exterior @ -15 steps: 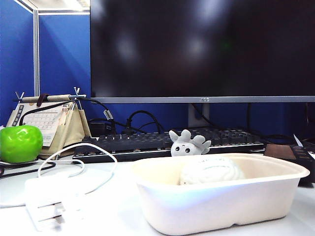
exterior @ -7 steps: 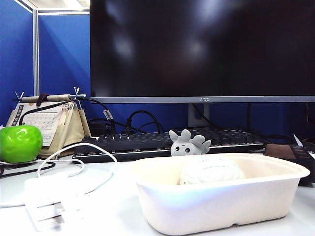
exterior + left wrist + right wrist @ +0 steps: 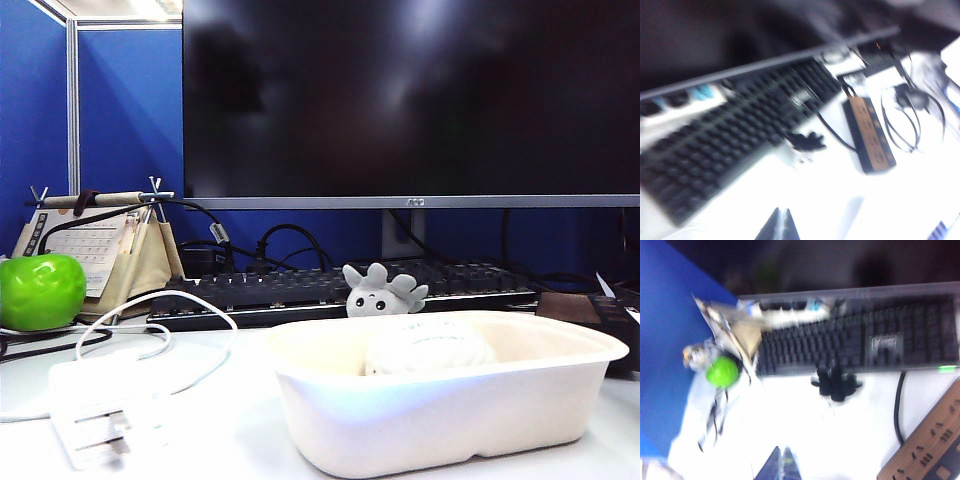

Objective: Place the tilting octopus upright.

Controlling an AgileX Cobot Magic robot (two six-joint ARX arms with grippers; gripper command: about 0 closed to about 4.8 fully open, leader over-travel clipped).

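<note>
The octopus (image 3: pixel 383 291) lies tipped over by the keyboard (image 3: pixel 855 342), well ahead of my left tool (image 3: pixel 778 226) and right tool (image 3: pixel 781 463). Both tools are closed and hold nothing.

White table (image 3: pixel 230 420): keyboard (image 3: pixel 300 290), octopus (image 3: pixel 382 292), tray (image 3: pixel 450 400), apparently apple (image 3: pixel 40 290).

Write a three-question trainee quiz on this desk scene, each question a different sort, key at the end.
1. True or false: the octopus lies inside the white tray.
2. Which green thing sits at the exterior view's far left? A) apple B) cup C) ball of yarn
3. Fill in: both the left gripper and the right gripper have their jaws ____.

Key: 1 false, it sits behind the tray, against the keyboard. 2 A, the apple. 3 shut, holding nothing.
</note>
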